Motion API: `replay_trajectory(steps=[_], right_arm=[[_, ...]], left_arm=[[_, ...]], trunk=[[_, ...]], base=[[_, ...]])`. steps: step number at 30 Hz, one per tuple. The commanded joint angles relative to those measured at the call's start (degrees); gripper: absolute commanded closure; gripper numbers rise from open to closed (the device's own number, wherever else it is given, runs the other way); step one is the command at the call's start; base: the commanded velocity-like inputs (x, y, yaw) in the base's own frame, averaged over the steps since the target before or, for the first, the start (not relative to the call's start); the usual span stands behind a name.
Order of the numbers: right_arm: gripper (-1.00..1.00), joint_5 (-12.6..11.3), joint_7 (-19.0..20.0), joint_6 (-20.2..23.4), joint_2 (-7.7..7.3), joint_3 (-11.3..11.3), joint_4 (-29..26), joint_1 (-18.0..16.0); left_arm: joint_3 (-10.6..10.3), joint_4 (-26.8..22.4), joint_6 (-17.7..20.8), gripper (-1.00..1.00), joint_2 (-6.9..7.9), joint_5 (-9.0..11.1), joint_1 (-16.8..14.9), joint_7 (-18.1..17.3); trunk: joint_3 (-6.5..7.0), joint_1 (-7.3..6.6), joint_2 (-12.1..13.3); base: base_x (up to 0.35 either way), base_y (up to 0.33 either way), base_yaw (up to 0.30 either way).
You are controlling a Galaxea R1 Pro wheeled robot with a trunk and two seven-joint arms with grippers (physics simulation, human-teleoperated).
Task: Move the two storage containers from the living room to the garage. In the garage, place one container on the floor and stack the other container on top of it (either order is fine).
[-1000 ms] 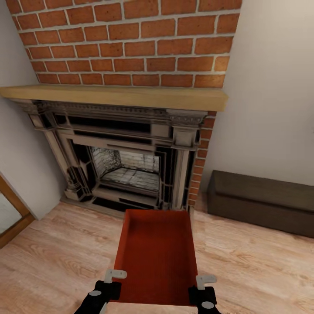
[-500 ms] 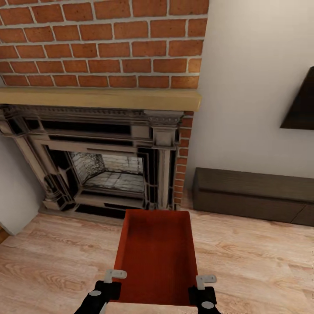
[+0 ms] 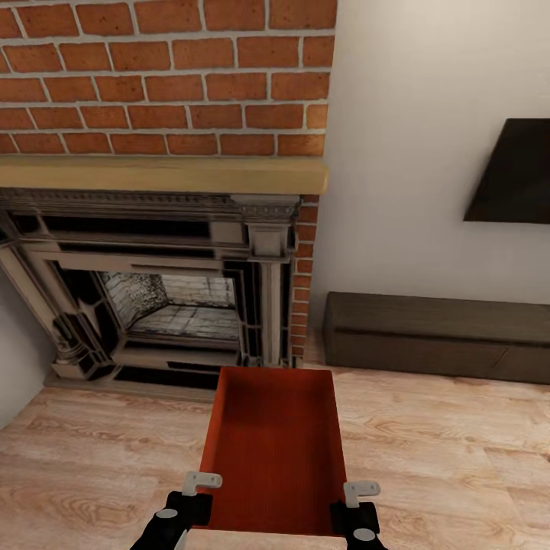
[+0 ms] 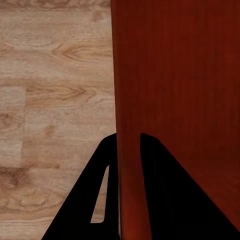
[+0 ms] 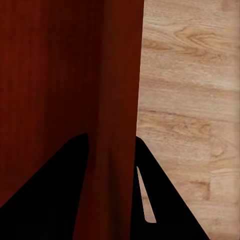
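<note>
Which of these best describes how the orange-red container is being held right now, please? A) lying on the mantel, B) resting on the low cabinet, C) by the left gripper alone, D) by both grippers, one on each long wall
D: the left gripper and right gripper each straddle a wall of the storage container, which sits above the wood-plank floor.

A brick fireplace (image 3: 164,229) blocks the way straight ahead, with a wooden mantel (image 3: 160,174) jutting out. A low dark cabinet (image 3: 435,336) lines the wall to its right. Bare wood-plank floor (image 3: 451,458) lies open on both sides.
</note>
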Motion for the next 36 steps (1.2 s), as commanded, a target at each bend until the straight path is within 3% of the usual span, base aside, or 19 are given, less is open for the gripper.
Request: replay_trajectory(steps=[1, 15, 36], right_arm=[[1.0, -0.3, -3.3, -0.3, 0.03, -0.5, -0.4, -0.1], [1.0, -0.5, -3.6, -0.1, 0.03, -0.5, -0.5, -0.1], [1.0, -0.6, -4.3, -0.1, 0.11, -0.5, -0.5, -0.1]], left_arm=[[-0.8, 0.0, 0.4, 1.0, -0.01, -1.0, 0.1, 0.8], [-0.8, 0.0, 0.4, 1.0, 0.0, -1.0, 0.1, 0.7], [-0.8, 0.0, 0.4, 1.0, -0.04, -1.0, 0.1, 0.8]], trunk=[[-0.07, 0.0, 0.0], [-0.07, 0.0, 0.0], [-0.07, 0.0, 0.0]], base=[[0.0, 0.0, -0.002], [0.0, 0.0, -0.027], [0.0, 0.0, -0.286]])
